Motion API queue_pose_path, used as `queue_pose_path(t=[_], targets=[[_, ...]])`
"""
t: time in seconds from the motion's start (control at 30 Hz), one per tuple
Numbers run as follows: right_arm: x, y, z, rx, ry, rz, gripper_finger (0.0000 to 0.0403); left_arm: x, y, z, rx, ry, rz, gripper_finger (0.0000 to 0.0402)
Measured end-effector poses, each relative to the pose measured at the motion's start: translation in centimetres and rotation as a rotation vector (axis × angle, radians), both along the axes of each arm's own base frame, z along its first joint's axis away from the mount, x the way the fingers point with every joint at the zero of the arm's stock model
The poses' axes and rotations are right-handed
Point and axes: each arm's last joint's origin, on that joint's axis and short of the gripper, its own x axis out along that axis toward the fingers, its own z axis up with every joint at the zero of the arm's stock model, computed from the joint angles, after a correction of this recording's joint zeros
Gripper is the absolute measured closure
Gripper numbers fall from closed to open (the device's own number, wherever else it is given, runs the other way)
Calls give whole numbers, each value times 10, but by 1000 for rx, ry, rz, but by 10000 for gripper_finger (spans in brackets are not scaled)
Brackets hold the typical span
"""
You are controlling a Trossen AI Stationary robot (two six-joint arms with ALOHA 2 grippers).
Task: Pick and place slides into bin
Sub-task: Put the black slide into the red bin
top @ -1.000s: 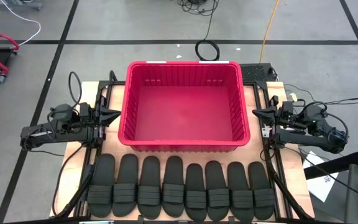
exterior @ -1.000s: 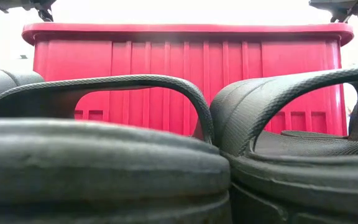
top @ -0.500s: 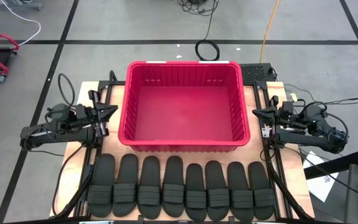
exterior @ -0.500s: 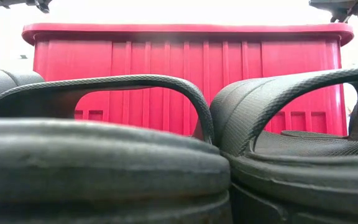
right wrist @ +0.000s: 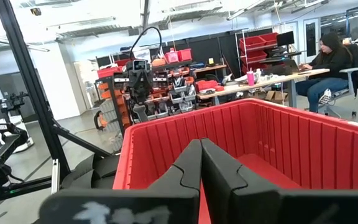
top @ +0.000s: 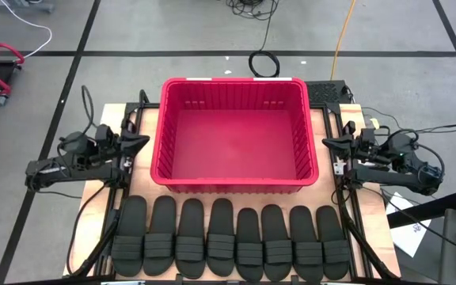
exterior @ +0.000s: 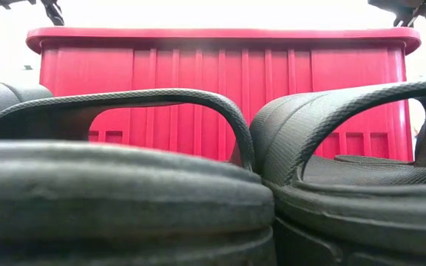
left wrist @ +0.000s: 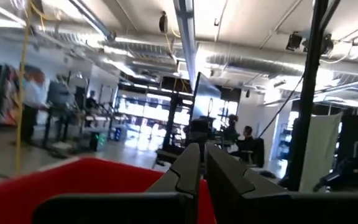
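- Black rubber slides (top: 232, 237), eight of them, lie side by side in one row along the 6 o'clock edge of the table (top: 329, 127), straps ribbed, toes pointing to 6 o'clock.
- No brand or writing can be read on the slides or anywhere else.
- Just beyond the row, toward 12 o'clock, sits the red bin (top: 236, 178), empty inside, its walls slotted.
- From the low view, two slides fill the foreground, their straps arching in front of the bin's near wall (exterior: 220, 96); the row's count shows only from above.
- At 9 o'clock of the bin, the left gripper (top: 138, 142) hovers with fingers clenched together, nothing between them; its wrist view shows the fingers (left wrist: 188, 171) pressed tight.
- At 3 o'clock, the right gripper (top: 328, 145) hangs likewise clenched and empty.
- The right wrist view shows a person seated at a desk in the room (right wrist: 328, 62).
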Motion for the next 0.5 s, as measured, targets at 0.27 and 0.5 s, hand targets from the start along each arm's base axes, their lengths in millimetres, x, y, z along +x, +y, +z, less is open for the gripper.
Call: queue_pose_path(t=[0.27, 0.5], targets=[[0, 0, 0, -34, 7, -9, 403, 10, 0, -1, -152, 16, -103, 371], [0, 0, -2, -19, 23, -2, 403, 16, 0, 17, -161, -119, -155, 371]])
